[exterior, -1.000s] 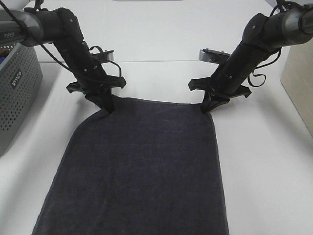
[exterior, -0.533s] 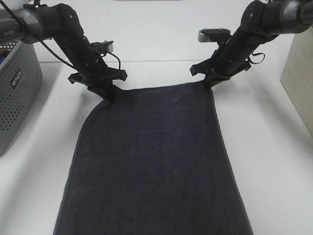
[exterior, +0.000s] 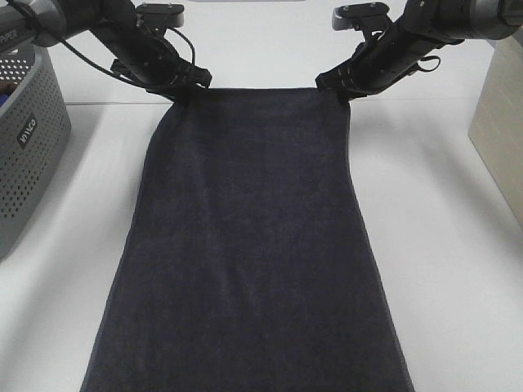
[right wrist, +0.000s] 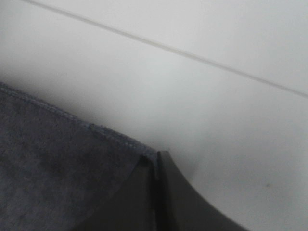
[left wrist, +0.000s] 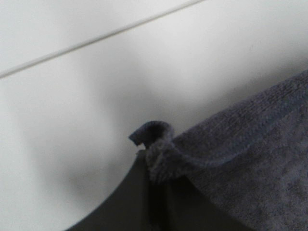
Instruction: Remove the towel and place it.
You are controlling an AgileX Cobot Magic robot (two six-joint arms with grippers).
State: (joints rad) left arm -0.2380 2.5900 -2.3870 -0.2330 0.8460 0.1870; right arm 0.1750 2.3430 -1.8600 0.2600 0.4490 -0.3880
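The dark charcoal towel point(exterior: 249, 237) lies spread lengthwise down the middle of the white table, with its far edge held up off the table. My left gripper point(exterior: 189, 88) is shut on the towel's far left corner; the pinched, curled corner point(left wrist: 156, 144) shows in the left wrist view. My right gripper point(exterior: 343, 90) is shut on the far right corner, and the right wrist view shows the towel edge point(right wrist: 72, 163) running into the closed fingers point(right wrist: 154, 192).
A grey perforated basket point(exterior: 24, 155) stands at the left edge of the table. A beige box point(exterior: 498, 122) stands at the right edge. The bare white tabletop point(exterior: 441, 245) flanks the towel on both sides.
Both grippers have moved away toward the far side of the table, lifting the towel's far edge off the table as they go. The towel is now stretched out longer.
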